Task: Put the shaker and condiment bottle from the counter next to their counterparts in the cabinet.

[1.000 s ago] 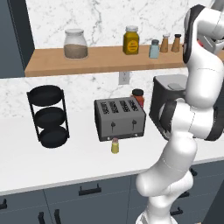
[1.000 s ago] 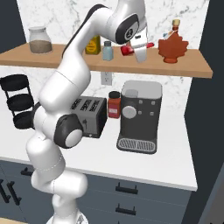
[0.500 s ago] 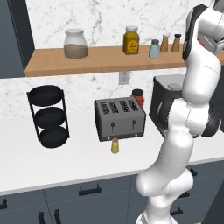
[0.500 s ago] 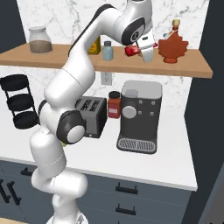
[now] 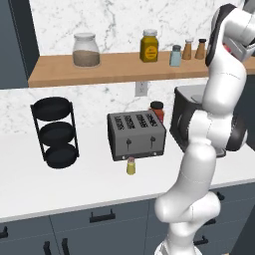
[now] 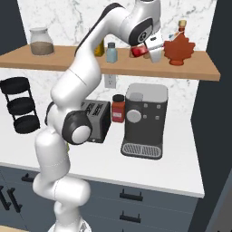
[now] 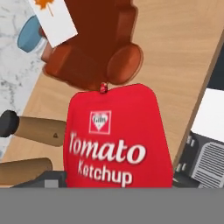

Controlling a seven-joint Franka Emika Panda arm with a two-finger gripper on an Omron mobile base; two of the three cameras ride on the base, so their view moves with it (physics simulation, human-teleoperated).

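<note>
The tool point(image 6: 146, 50) stayed clamped on the ketchup bottle point(image 7: 116, 135) over the cabinet point(image 6: 199, 72), its fingertips hidden; the maple-leaf bottle point(image 7: 94, 48) partly blocked behind.

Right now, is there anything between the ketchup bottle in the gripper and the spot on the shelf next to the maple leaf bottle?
Nothing visible. The gripper holds the condiment bottle over the cabinet, right beside the dark red leaf-shaped bottle, with bare wood beneath.
</note>
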